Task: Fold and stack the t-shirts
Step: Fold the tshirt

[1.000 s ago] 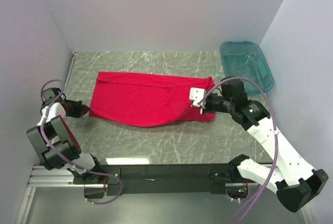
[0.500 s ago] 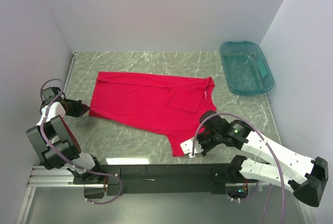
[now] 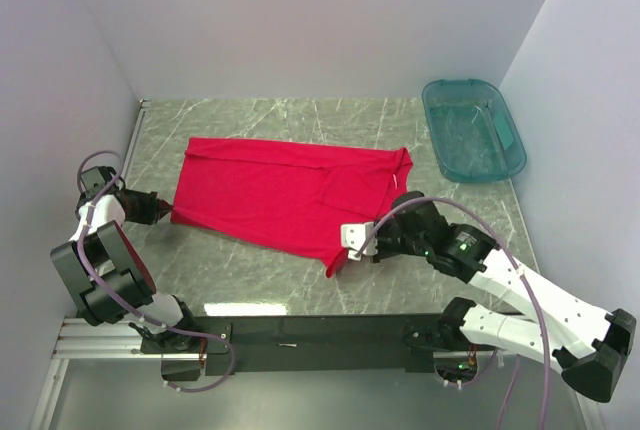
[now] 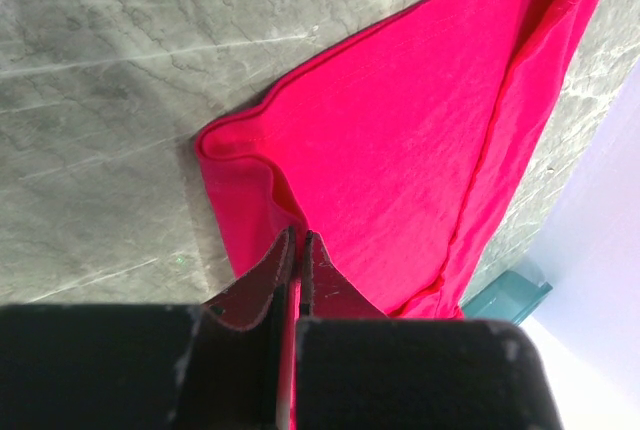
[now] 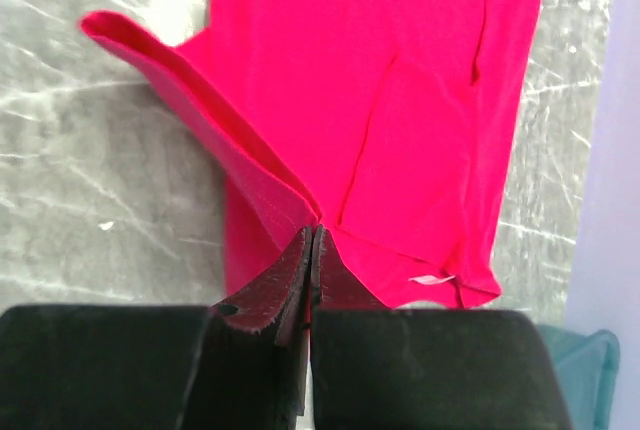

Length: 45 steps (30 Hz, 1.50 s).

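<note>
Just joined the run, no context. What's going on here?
Both arms are working one red t-shirt that lies spread on the table. The left gripper is shut on the shirt's left corner, low at the table. The right gripper is shut on the near right part of the shirt, with a flap of cloth raised off the table at its fingers. A teal bin sits at the far right corner. No folded stack is visible yet.

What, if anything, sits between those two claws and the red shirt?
Nothing visible does. The left gripper is shut on the left edge of the red t-shirt, and the right gripper pinches the fabric at its near right corner. The teal bin stands apart at the table's far right.
</note>
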Each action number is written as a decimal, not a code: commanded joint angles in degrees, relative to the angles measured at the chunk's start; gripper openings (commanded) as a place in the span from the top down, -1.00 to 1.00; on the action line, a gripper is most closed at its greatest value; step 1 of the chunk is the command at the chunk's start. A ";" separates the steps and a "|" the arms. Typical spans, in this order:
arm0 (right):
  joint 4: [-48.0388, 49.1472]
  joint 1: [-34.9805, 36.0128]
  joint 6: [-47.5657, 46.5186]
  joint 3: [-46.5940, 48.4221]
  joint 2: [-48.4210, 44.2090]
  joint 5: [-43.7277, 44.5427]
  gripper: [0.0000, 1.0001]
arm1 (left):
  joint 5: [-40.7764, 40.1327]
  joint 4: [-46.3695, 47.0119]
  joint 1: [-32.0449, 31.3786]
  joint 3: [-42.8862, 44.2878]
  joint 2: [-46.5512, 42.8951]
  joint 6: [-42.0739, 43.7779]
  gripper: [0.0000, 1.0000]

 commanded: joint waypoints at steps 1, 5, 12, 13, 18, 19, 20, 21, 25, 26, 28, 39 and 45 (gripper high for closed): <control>-0.69 -0.35 2.15 8.74 0.18 -3.61 1.00 | 0.92 0.07 0.05 2.20 -1.19 1.09 0.99; -9.69 -0.35 4.15 12.20 4.13 -15.68 1.00 | 1.00 -0.01 0.14 2.11 -1.19 1.09 0.99; 0.86 -4.83 23.31 11.14 10.45 -9.26 1.00 | 0.92 -0.28 0.05 2.20 -1.55 1.44 0.99; 1.04 -5.09 25.93 11.75 11.16 -8.66 1.00 | 0.92 -0.37 0.05 2.20 -1.46 1.53 0.99; 4.20 -10.09 32.62 10.71 12.49 -8.92 1.00 | 1.27 -0.19 0.05 2.11 -1.37 1.53 0.99; 5.25 -10.72 34.46 10.79 12.75 -6.92 1.00 | 1.27 -0.19 0.14 2.20 -1.37 1.44 0.99; 5.08 -11.16 35.79 11.05 13.19 -6.55 1.00 | 1.36 -0.02 0.05 2.11 -1.37 1.44 0.99; 4.56 -12.03 36.41 11.49 14.24 -7.24 1.00 | 1.53 0.07 0.14 1.94 -1.28 1.44 0.99; 4.12 -13.27 39.22 12.46 16.00 -7.34 1.00 | 1.62 0.07 0.05 2.02 -1.19 1.44 0.99; 4.12 -13.27 39.49 12.46 16.27 -8.82 1.00 | 1.53 0.07 0.05 1.94 -1.19 1.36 0.99; 3.25 -13.10 39.76 13.07 17.23 -11.01 1.00 | 1.62 0.07 0.14 1.94 -1.19 1.53 0.99; -17.42 2.64 -19.31 -2.90 1.24 -13.43 1.00 | 1.18 0.51 0.05 1.41 -0.58 2.06 0.99; 4.36 -1.48 5.77 -2.85 1.93 -4.52 1.00 | 1.44 0.69 0.14 1.41 -0.23 1.97 0.99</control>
